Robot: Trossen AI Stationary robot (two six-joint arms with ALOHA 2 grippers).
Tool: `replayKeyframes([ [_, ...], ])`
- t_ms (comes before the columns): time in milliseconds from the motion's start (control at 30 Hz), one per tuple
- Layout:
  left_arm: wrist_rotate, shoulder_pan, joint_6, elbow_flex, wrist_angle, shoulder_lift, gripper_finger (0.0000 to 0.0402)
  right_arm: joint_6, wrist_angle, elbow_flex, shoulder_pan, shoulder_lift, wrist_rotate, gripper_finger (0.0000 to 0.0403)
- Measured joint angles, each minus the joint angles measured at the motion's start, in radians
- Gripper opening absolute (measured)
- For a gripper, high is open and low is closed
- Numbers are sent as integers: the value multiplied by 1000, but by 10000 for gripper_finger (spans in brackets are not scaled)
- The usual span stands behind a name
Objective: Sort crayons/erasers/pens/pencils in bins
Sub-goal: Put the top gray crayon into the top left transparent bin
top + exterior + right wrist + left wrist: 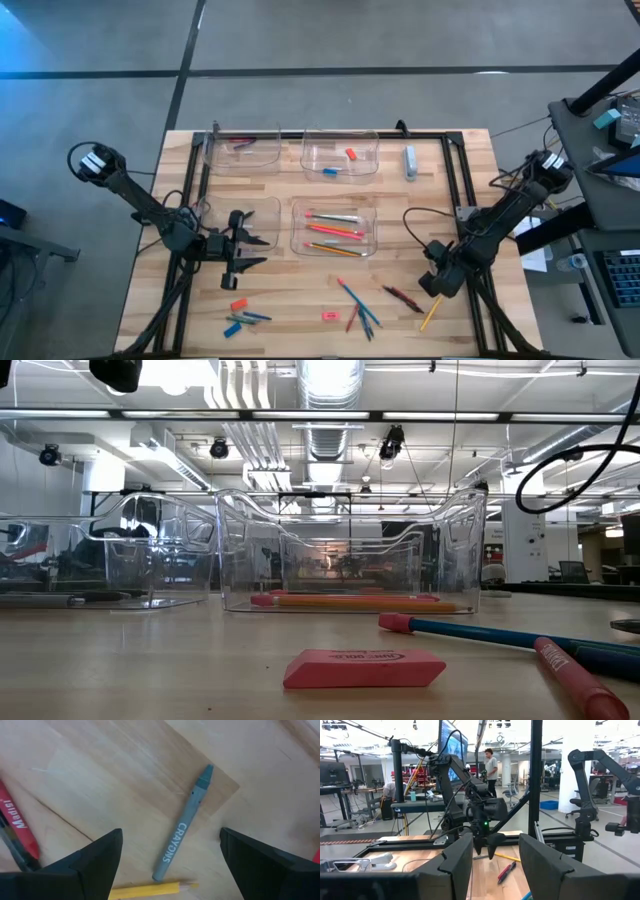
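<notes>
My right gripper (432,285) points down near the table's right front, open. Its fingers stand on either side of a grey-teal crayon (182,837) that lies flat on the wood, and they do not touch it. A yellow pencil (150,890) and a red pen (17,825) lie close by. My left gripper (255,250) hovers open and empty at the near left bin (262,207). The near right bin (335,228) holds several pencils, the far right bin (340,155) holds two erasers, and the far left bin (245,148) holds a pen.
Loose sticks lie along the front: blue and red ones (358,308), a red pen (403,297), a pink eraser (330,316) and a group at the left (240,315). A pale blue-grey oblong item (410,162) lies at the back right. Black frame rails border both sides.
</notes>
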Motion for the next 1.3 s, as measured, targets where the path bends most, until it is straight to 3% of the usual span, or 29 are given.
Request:
replayKeyframes([
  [267,0,0,0,0,0,0,145,19,-3,6,0,43,-6,313],
  [600,0,0,0,0,0,0,145,22,4,7,2,88,-40,172],
  [933,0,0,0,0,-1,0,145,22,21,4,2,86,-31,61],
  [1100,0,0,0,0,-5,0,145,18,22,4,2,84,-28,24],
  [1300,0,0,0,0,-5,0,145,-5,3,24,3,69,-8,18],
])
